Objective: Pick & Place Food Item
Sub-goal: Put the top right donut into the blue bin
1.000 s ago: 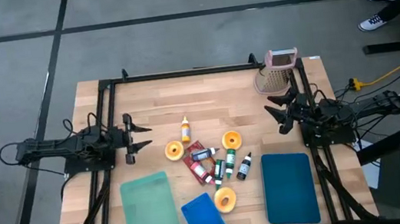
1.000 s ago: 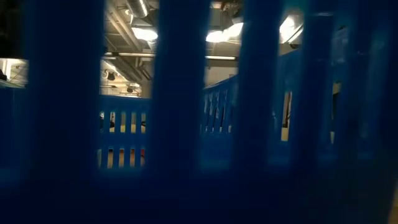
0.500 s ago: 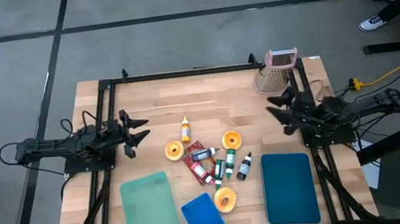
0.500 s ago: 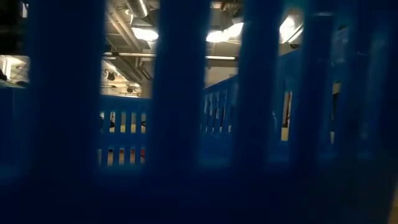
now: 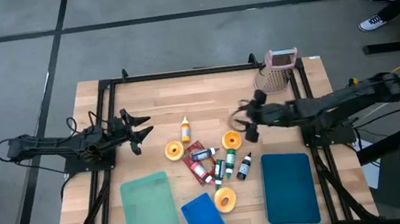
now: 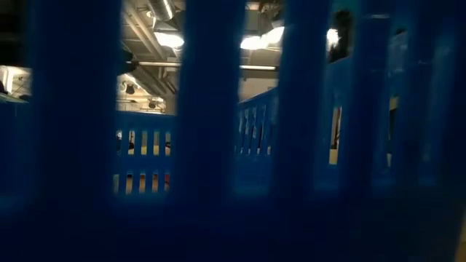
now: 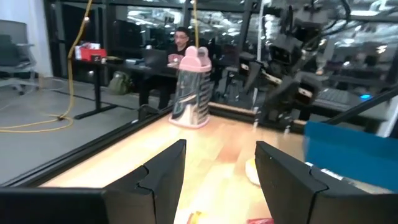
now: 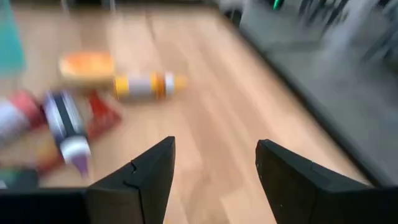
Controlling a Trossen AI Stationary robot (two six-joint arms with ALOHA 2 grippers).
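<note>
The food items lie in a loose pile mid-table: a yellow bottle (image 5: 184,129) on its side, three orange rings (image 5: 231,139) (image 5: 175,150) (image 5: 225,198), a red packet (image 5: 195,157) and small dark bottles (image 5: 244,166). My right gripper (image 5: 242,124) hangs open just right of the pile, above the table, slanting down; its wrist view shows the yellow bottle (image 8: 146,84) and a ring (image 8: 87,64) ahead of it. My left gripper (image 5: 141,131) stands open and level at the left of the pile, touching nothing.
A light teal tray (image 5: 151,210), a blue tray (image 5: 203,218) and a dark teal tray (image 5: 289,187) lie along the near edge. A metal grater with a pink top (image 5: 276,72) stands at the far right. Blue slats (image 6: 211,131) block the low view.
My right gripper has swung out from the table's right edge toward the middle, sinking and tipping down, and now hangs beside the pile. My left gripper has rolled in place. Both stay open. The items have not moved.
</note>
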